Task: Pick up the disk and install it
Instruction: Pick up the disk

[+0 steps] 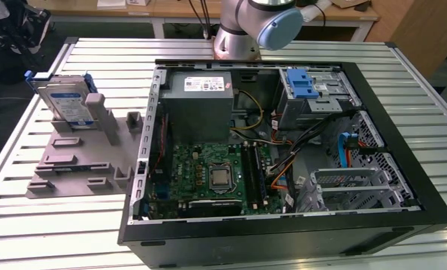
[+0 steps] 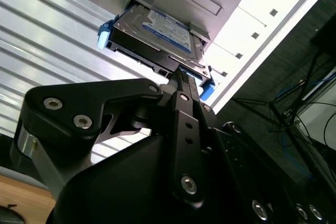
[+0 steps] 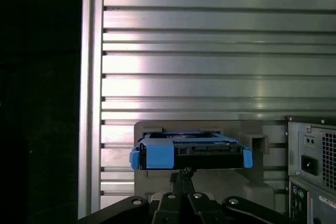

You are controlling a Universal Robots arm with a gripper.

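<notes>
Closest in both wrist views is the black gripper [image 3: 181, 174], its fingers [image 2: 185, 90] drawn together on nothing and pointing toward the disk [image 3: 191, 150]. The exterior view adds the setting: the disk stands on edge in a grey fixture [image 1: 81, 163] on the bench [image 1: 28, 225], beside the open computer case [image 1: 425, 197], which holds a motherboard [image 1: 208, 177] and a blue-latched drive cage [image 1: 313, 93].
</notes>
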